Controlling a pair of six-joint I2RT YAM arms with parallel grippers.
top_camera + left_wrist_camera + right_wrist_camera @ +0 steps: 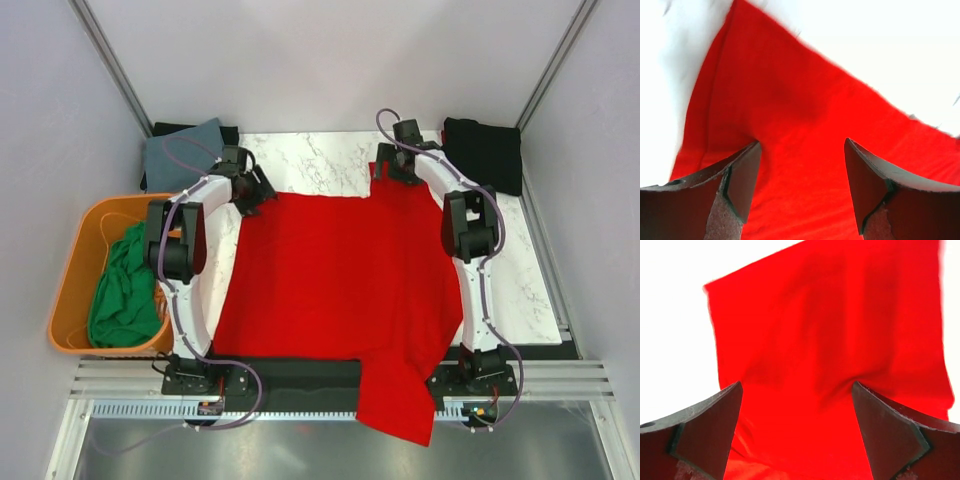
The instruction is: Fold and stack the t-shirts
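I see left end effector (802,145) at 11 o'clock, right end effector (796,387) at 1 o'clock, both open, empty, over red t-shirt (340,270).

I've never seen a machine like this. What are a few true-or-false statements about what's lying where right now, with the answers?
1. The red t-shirt lies spread on the table, with part of it hanging over the near edge. True.
2. The green t-shirt lies folded flat on the marble. False: it sits crumpled in the orange tub.
3. Both grippers are clamped shut. False: the left gripper and the right gripper both have their jaws apart over red cloth.
4. A black t-shirt lies at the far right corner. True.
5. The grey-blue t-shirt lies on top of the red one. False: it lies at the far left, apart from it.
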